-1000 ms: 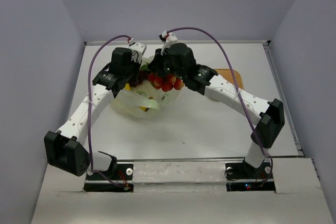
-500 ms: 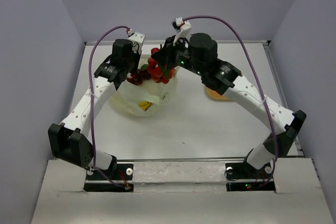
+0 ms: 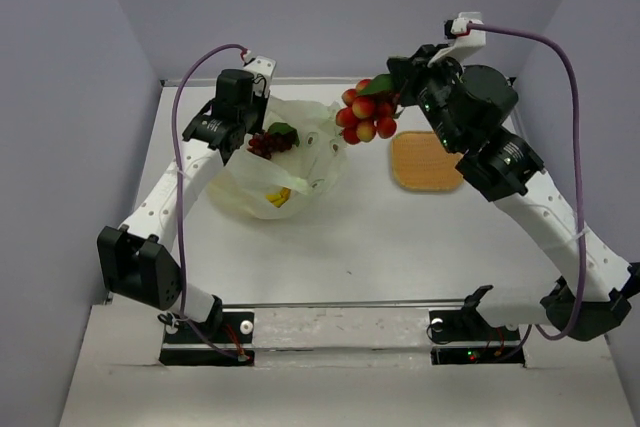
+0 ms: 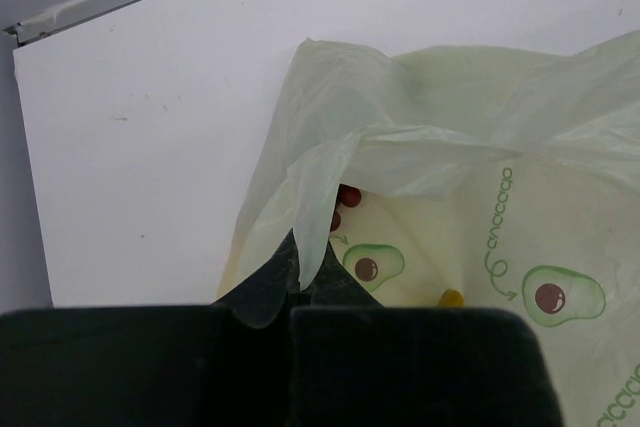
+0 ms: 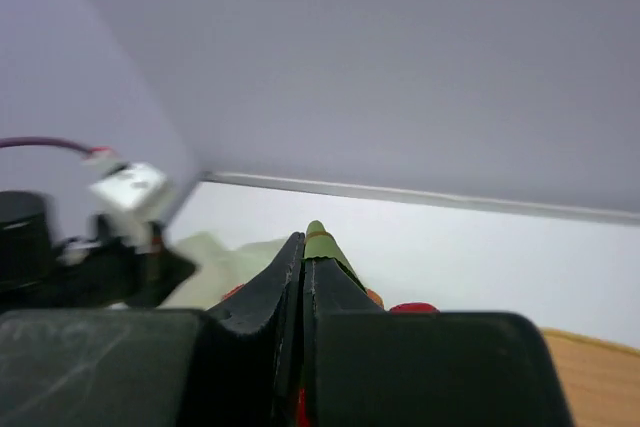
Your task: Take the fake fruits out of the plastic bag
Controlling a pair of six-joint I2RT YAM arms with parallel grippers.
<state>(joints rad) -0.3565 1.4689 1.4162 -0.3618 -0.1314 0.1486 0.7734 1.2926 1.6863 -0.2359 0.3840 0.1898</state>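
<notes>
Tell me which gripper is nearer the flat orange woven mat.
Right. The right gripper, shut on the glossy red fruit cluster, hangs just left of the flat orange woven mat. The left gripper pinches the pale green plastic bag, farther left.

There is one plastic bag (image 3: 300,175). Three fake fruits are in view, one of each kind: one cluster of red fruits (image 3: 365,119) with a green leaf, one dark red-purple grape bunch (image 3: 268,141), and one yellow banana piece (image 3: 279,197) showing through the bag film. There is one orange woven mat (image 3: 427,160).
</notes>
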